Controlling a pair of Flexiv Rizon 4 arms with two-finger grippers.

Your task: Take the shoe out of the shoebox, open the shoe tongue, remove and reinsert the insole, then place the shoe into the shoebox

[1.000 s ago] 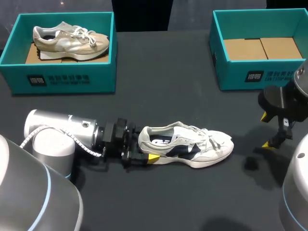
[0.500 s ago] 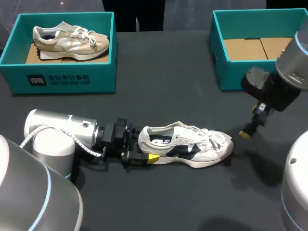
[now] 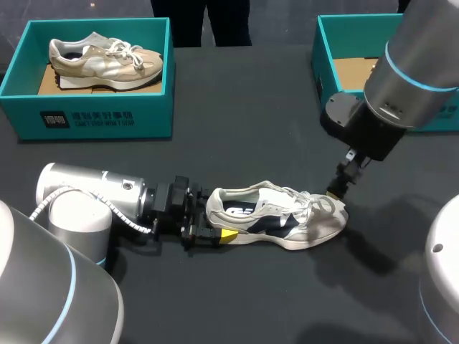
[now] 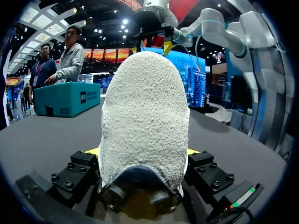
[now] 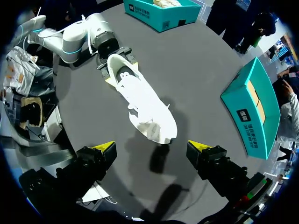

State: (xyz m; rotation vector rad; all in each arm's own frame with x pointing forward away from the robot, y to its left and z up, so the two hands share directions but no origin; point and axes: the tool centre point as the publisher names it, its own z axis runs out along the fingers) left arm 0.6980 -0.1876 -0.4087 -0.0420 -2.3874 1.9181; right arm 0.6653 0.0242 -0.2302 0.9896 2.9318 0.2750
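Right gripper [image 5: 152, 147] has swung over the shoe [image 3: 276, 215] toe, wide open; left gripper [image 4: 144, 151] clamps the heel. We risk snagging laces [image 3: 292, 195], wrenching it free.

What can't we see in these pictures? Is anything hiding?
- Insole: in the head view the shoe's upper hides its front part.
- Right box: in the head view the right arm covers most of it.
- Left claw: in the left wrist view the shoe's heel hides part of its tips.
- Right claw: in the head view one finger hides most of the other.
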